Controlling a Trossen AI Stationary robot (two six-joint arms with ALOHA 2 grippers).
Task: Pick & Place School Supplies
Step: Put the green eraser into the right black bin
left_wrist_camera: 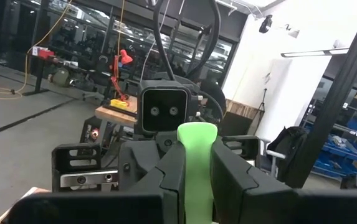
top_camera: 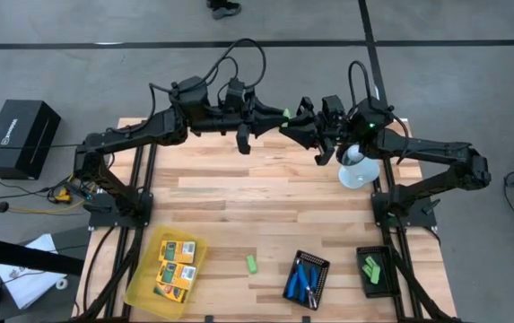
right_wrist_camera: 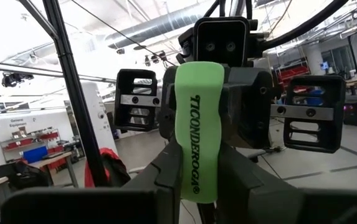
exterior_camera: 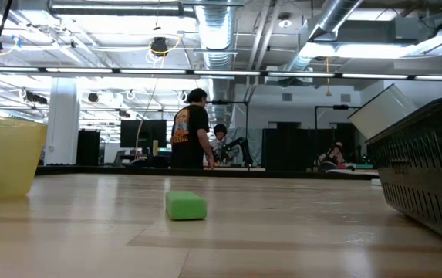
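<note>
Both grippers meet high above the far edge of the wooden table (top_camera: 265, 193), the left gripper (top_camera: 279, 119) and the right gripper (top_camera: 290, 128) each clamped on one green block (left_wrist_camera: 195, 163), fingertip to fingertip. It reads as a handover between arms. Next, one gripper would need to let go so the other can carry the block to the black ribbed tray (top_camera: 375, 270), which already holds green blocks, at the table's near right corner
</note>
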